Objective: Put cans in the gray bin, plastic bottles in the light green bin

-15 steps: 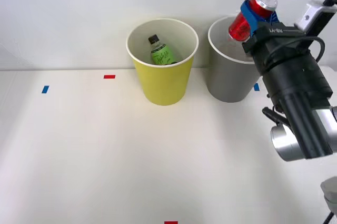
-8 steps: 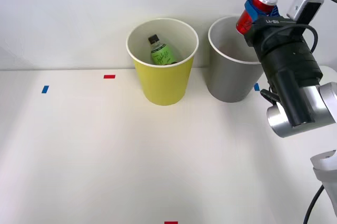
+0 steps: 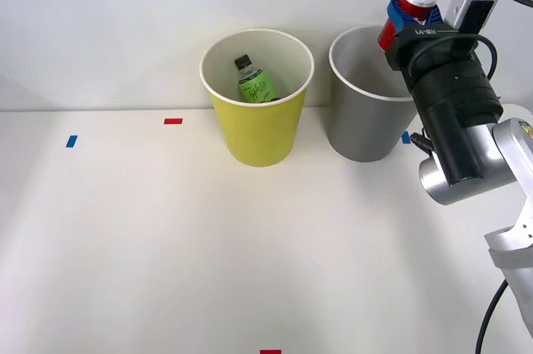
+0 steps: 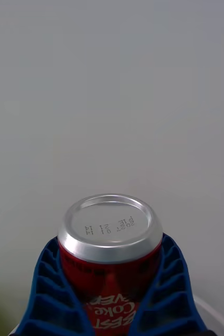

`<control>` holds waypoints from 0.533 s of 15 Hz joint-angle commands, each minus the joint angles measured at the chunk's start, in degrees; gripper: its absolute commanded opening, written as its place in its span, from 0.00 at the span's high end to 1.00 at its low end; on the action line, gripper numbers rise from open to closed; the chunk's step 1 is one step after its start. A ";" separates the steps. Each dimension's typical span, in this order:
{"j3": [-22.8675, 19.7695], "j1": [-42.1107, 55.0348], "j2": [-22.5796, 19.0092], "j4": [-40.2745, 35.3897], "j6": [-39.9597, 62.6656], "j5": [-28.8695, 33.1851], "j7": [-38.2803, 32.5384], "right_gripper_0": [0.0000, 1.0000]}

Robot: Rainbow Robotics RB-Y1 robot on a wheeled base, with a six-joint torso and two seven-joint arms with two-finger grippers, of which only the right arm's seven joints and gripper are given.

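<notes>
My right gripper point(image 3: 405, 21) is shut on the red soda can point(image 3: 414, 2), holding it above the right part of the gray bin's rim point(image 3: 358, 87). In the right wrist view the can point(image 4: 110, 247) shows its silver end, clamped between the blue ribbed fingers point(image 4: 49, 294). To the left of the gray bin stands the light green bin point(image 3: 256, 121). Inside it lies the plastic bottle point(image 3: 254, 82) with its black cap and green label.
Both bins stand at the back of the white table against a pale wall. Small tape marks lie on the table: blue point(image 3: 72, 142), red point(image 3: 173, 121), red at the front edge point(image 3: 270, 351), and blue point(image 3: 406, 137) beside the gray bin.
The right arm has swung upright and shifted slightly back, carrying the can from over the gray bin's middle toward its right rim. The can now stands more upright.
</notes>
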 commanded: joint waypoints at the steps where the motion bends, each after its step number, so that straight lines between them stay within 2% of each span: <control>1: 0.91 -0.01 -0.25 0.02 0.02 1.69 -0.15 0.00; 8: 1.97 -0.71 -0.43 0.02 0.02 1.69 -0.33 0.00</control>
